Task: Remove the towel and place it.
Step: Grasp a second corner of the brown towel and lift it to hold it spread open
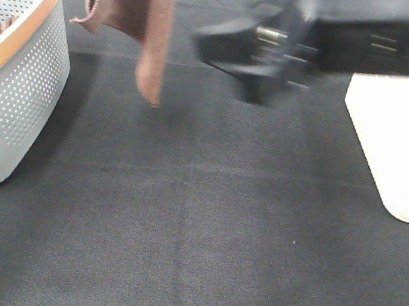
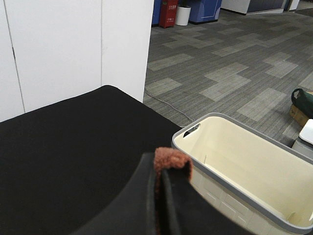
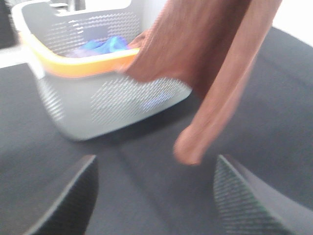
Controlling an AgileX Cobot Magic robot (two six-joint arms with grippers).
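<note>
Black cloth covers the table in the high view, with a perforated grey basket at one side. The towel hangs in the air just beside the basket, its long axis vertical, and its top is cut off by the frame. The blurred right gripper lies beyond the towel from the basket, level with its lower half.

The left wrist view supplies the hidden grip. The left gripper is clenched on a tuft of the towel, with a cream bin beyond it and no basket in sight.

The right wrist view shows that gripper's fingers spread wide and empty. The towel's free lower tip hangs ahead of them, with the basket behind it, so the right arm is probably the nearer one to that tip.
</note>
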